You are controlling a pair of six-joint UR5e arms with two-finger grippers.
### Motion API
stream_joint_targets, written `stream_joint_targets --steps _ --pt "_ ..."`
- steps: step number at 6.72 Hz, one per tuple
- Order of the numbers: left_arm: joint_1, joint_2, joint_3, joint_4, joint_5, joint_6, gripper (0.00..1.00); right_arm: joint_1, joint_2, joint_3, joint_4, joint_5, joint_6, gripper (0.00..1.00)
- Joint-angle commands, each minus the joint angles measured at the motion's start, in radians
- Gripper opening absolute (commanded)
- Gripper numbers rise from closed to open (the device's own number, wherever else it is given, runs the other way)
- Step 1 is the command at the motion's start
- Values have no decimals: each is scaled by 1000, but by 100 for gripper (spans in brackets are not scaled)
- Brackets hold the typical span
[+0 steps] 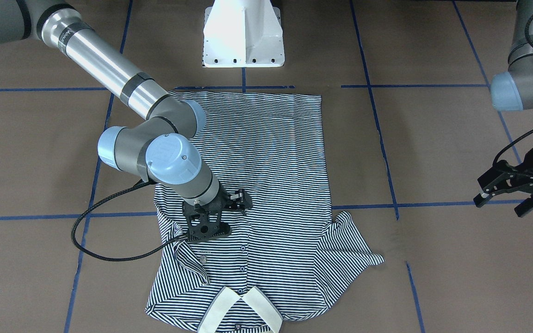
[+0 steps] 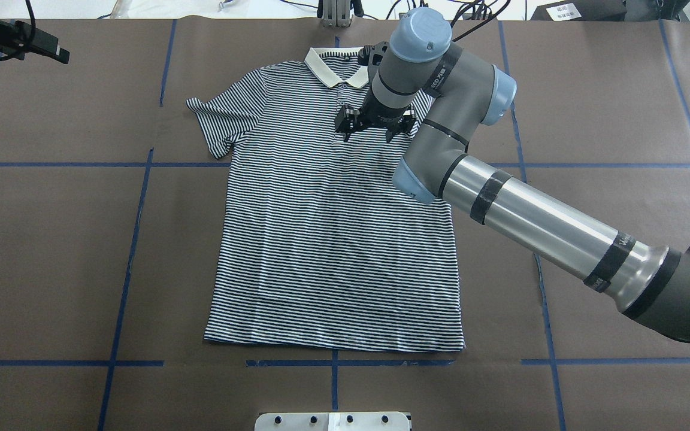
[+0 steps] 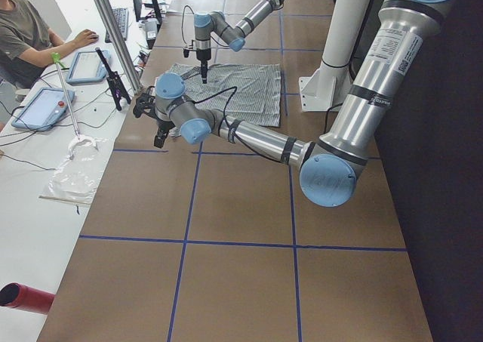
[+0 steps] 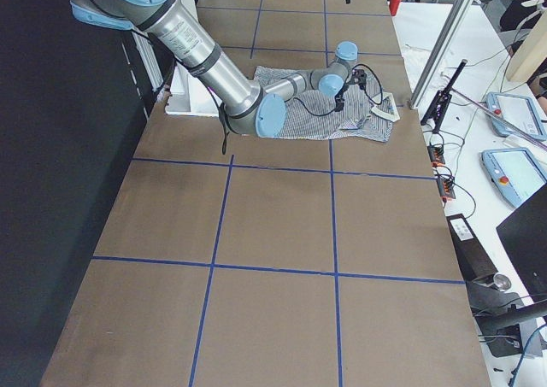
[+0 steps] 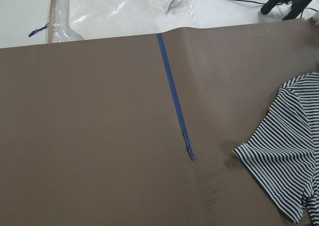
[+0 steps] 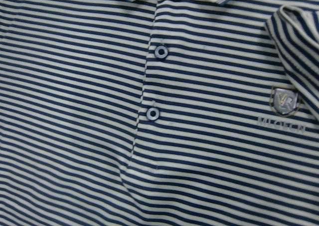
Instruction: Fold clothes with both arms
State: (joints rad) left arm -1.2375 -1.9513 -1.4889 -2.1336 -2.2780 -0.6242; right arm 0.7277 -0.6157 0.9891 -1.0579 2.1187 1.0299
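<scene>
The striped polo shirt (image 1: 257, 162) lies flat and face up on the brown table, its cream collar (image 1: 241, 310) on the side away from the robot. It also shows in the overhead view (image 2: 321, 239). The sleeve on the robot's right is folded in over the chest (image 1: 188, 259); the other sleeve (image 1: 350, 249) lies spread out. My right gripper (image 1: 218, 216) hangs open just above the chest, next to the button placket (image 6: 154, 111) and chest patch (image 6: 285, 100). My left gripper (image 1: 502, 201) is open and empty, off the shirt over bare table past the spread sleeve.
The white pedestal base (image 1: 243, 37) stands beyond the hem. Blue tape lines (image 1: 368, 88) cross the brown table cover. A clear plastic bag (image 5: 124, 11) lies past the table edge. An operator (image 3: 26, 36) sits by tablets at the side bench.
</scene>
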Motion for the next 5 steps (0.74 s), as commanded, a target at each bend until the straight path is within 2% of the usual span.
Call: stream_joint_targets --steps 1,2,3,4,5 --pt "0 0 1 0 0 1 100 8 -2 23 -2 -2 3 100" --pt "1 0 2 0 0 0 100 40 -2 23 -10 -29 -45 100" --pt "1 0 2 0 0 -2 100 74 2 23 -77 -38 -145 100" --pt "1 0 1 0 0 -3 100 109 28 23 -197 -57 -288 100" --pt "1 -1 -7 0 0 -20 100 110 30 4 -252 -125 -363 98"
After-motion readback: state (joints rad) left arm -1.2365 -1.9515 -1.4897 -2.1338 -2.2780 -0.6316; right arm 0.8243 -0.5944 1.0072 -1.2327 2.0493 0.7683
